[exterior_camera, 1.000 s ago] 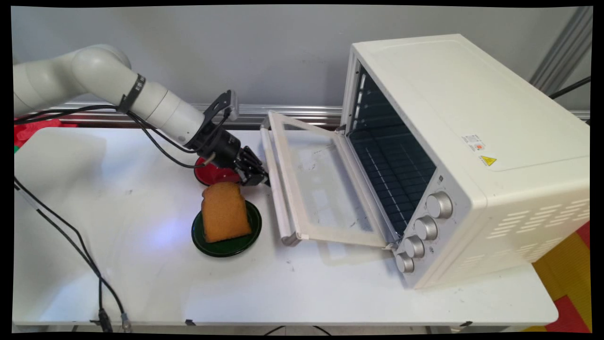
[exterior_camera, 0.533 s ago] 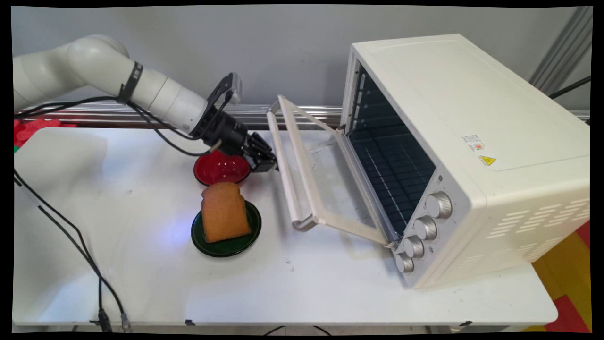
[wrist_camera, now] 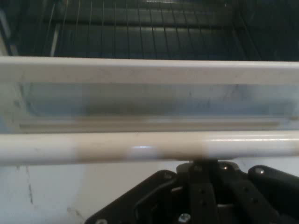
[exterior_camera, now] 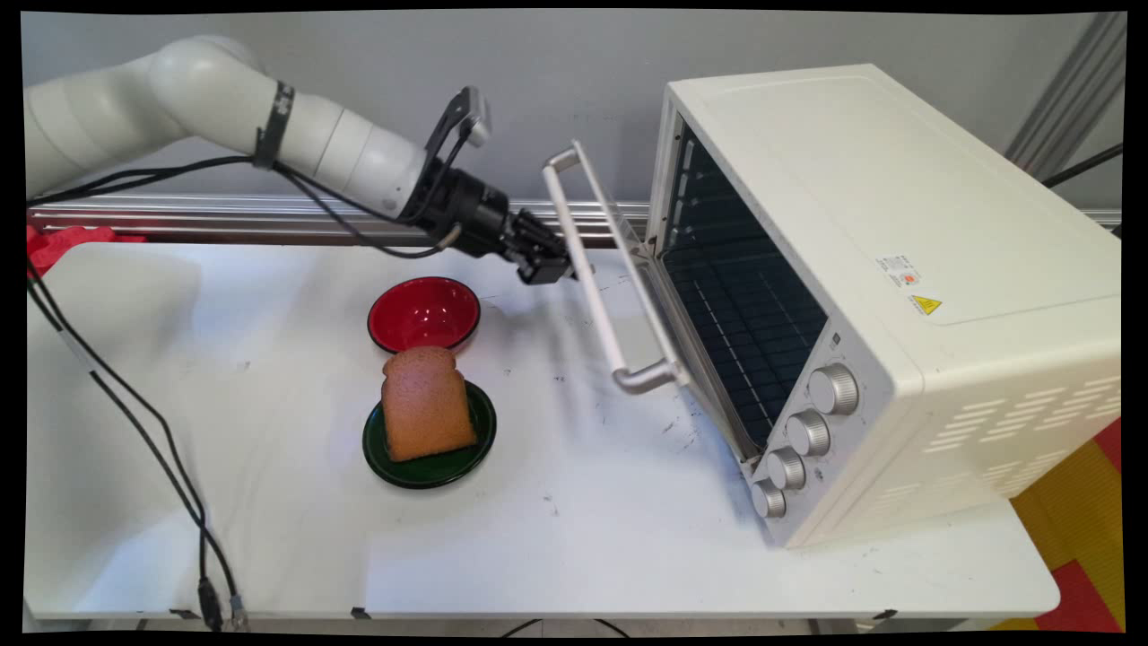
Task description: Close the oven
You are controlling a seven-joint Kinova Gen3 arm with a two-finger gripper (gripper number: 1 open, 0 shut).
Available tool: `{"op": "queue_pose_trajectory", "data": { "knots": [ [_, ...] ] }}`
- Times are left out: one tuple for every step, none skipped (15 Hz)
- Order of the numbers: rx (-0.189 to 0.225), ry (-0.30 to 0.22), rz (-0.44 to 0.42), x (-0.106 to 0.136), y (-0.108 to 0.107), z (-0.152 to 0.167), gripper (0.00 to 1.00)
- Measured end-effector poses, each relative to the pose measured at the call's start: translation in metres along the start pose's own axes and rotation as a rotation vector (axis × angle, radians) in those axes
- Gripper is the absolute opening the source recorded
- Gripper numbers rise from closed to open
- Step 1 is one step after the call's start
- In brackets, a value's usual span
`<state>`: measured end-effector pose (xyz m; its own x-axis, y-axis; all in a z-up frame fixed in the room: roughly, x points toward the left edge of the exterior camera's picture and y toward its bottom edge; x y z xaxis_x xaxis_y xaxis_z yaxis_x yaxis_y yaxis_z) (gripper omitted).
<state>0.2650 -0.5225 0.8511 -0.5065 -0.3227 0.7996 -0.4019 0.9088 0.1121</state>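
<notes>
A red bowl [exterior_camera: 423,313] and toast [exterior_camera: 426,403] on a green plate [exterior_camera: 430,467] sat on the bench [exterior_camera: 269,538], left of the oven [exterior_camera: 888,296]. The arm reached rightward, pincer [exterior_camera: 549,268] against the half-raised door's handle [exterior_camera: 596,278]; it was shut, not gripping the handle

Arm [exterior_camera: 269,135]: white, entering from upper left, reaching right and slightly downward, raised above the bench, black cables hanging beneath. Gripper [exterior_camera: 549,266]: black, two-finger, pointing right; only its linkage [wrist_camera: 205,196] shows in the hand view.
</notes>
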Motion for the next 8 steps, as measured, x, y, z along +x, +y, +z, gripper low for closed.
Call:
{"op": "queue_pose_trajectory", "data": {
  "knots": [
    [0.001, 0.014, 0.001, 0.006, 0.000, 0.003, 0.00],
    [0.002, 0.024, 0.002, 0.010, 0.000, 0.006, 0.00],
    [0.003, 0.035, 0.003, 0.015, 0.000, 0.008, 0.00],
    [0.003, 0.044, 0.005, 0.019, 0.001, 0.010, 0.00],
    [0.004, 0.050, 0.006, 0.021, 0.001, 0.011, 0.00],
    [0.004, 0.053, 0.007, 0.023, 0.001, 0.012, 0.00],
    [0.003, 0.058, 0.008, 0.025, 0.001, 0.013, 0.00],
    [0.003, 0.059, 0.009, 0.026, 0.002, 0.013, 0.00]
  ]
}}
